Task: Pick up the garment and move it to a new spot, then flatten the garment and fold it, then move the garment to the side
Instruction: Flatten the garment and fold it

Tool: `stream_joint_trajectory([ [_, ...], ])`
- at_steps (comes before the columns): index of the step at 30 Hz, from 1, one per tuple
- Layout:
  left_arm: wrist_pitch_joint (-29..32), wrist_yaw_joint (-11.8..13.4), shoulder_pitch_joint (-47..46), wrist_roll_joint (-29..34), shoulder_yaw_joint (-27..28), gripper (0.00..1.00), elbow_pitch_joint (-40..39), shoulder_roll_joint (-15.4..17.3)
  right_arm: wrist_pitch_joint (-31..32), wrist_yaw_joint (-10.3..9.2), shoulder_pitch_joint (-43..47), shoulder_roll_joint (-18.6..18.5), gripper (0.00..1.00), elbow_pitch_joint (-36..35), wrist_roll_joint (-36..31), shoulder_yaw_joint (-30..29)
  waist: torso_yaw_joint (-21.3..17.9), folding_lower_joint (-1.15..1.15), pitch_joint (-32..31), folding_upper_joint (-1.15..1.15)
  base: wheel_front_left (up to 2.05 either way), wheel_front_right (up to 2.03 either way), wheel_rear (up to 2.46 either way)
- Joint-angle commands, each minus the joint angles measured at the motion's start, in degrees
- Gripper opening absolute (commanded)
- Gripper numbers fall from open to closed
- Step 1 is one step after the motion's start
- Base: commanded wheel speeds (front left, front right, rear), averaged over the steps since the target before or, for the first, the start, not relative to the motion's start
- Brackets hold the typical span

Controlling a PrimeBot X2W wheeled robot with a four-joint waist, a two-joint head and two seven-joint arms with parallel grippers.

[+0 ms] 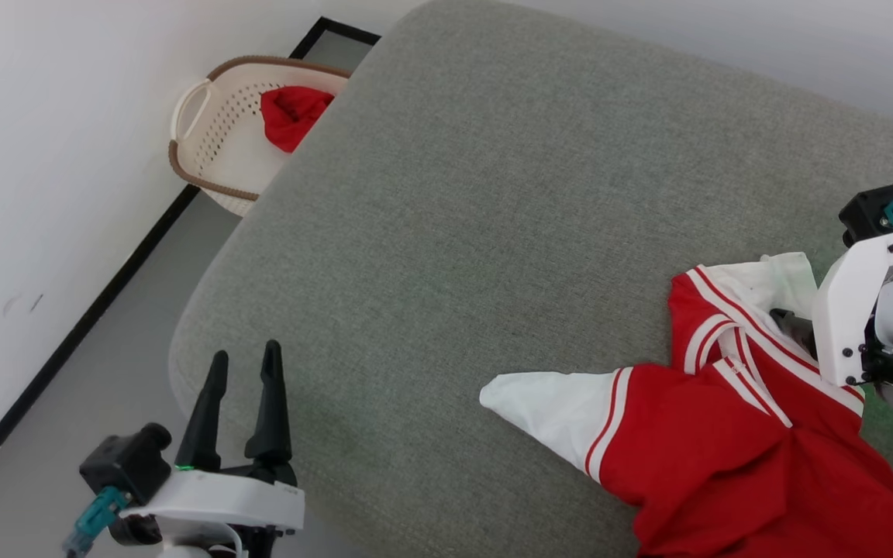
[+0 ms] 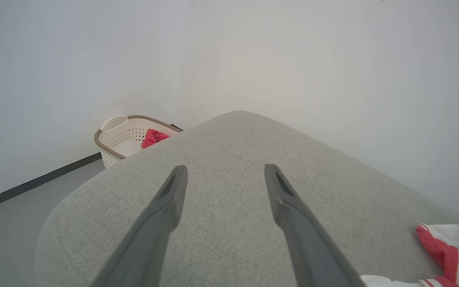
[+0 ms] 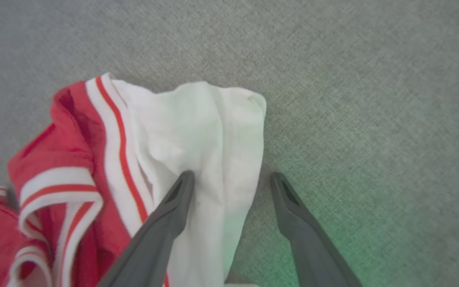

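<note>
Looking down on the wide grey cushion, we note the garment lying crumpled on its near right part, red body bunched, and running off the near right edge of the head view. The near sleeve, white with red-and-white trim, points left across the bare fabric. The far sleeve lies folded over itself just beyond the striped collar.

The right gripper is over that far sleeve with its fingers apart and nothing clamped between them. In the right wrist view one finger sits over the white cloth and the other over grey fabric just beside the sleeve's edge, so the jaws straddle that edge. We cannot tell whether the tips touch the cloth. A green glow falls on the cushion beside them.

The left gripper is at the near left corner of the cushion, well apart from the garment. Its fingers are spread and hold nothing; the left wrist view shows only bare grey fabric between them.

At the far left, a cream perforated basket with a brown rim stands on the floor against the white wall, partly hidden behind the cushion. A small red cloth lies inside it.
</note>
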Motion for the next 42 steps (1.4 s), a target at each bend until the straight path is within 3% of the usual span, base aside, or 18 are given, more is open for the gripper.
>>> stream_joint_trajectory([
  [1, 0.0, -0.1, 0.1, 0.0, 0.2, 1.00, 0.0, -0.2, 0.4, -0.06, 0.8, 0.5, 0.48, 1.1, 0.5, 1.1, 0.1, 0.00, 0.1, 0.00, 0.00, 0.00, 0.00],
  [2, 0.0, -0.1, 0.2, 0.1, 0.3, 1.00, 0.2, -0.2, 0.2, -0.06, 0.4, 0.4, 0.18, 2.4, 0.7, 1.6, 0.1, 0.00, 0.0, 0.00, 0.00, 0.00, 0.00],
  [3, 0.0, -0.1, 0.3, 0.0, 0.4, 1.00, 0.2, -0.2, -0.3, -0.06, -0.1, 0.3, 0.00, 3.4, 0.8, 2.1, 0.0, 0.00, -0.1, 0.00, 0.00, 0.00, 0.00],
  [10, 0.0, -0.1, 0.6, -0.2, 0.3, 1.00, 1.5, -0.2, -3.0, -0.06, -3.0, -1.5, 0.00, 7.1, 3.5, 4.3, -0.4, 0.00, -2.0, 0.00, 0.00, 0.00, 0.00],
  [17, 0.0, -0.1, 0.5, 0.6, -0.6, 1.00, 2.5, 0.5, -5.8, -0.06, -2.2, -4.0, 0.00, 7.9, 5.8, 2.8, -1.4, 0.00, -5.6, 0.00, 0.00, 0.00, 0.00],
  [22, 0.0, -0.1, 1.0, 0.3, -0.2, 1.00, 2.5, 2.1, -6.1, -0.06, 0.0, -5.6, 0.00, 6.4, 6.2, 1.1, -4.4, 0.00, -7.7, 0.00, 0.00, 0.00, 0.00],
  [33, 0.0, -0.2, 3.0, 0.1, 1.5, 1.00, 2.2, 4.4, -6.4, -0.06, 10.7, -7.5, 0.00, 3.2, 5.8, -8.3, -12.0, 0.00, -10.8, 0.00, 0.00, 0.00, 0.00],
  [42, 0.0, -0.2, 2.4, -0.3, 1.0, 1.00, 2.3, 5.2, -7.0, -0.06, 19.8, -5.3, 0.00, 2.9, 3.2, -17.9, -16.2, 0.00, -11.0, 0.00, 0.00, 0.00, 0.00],
])
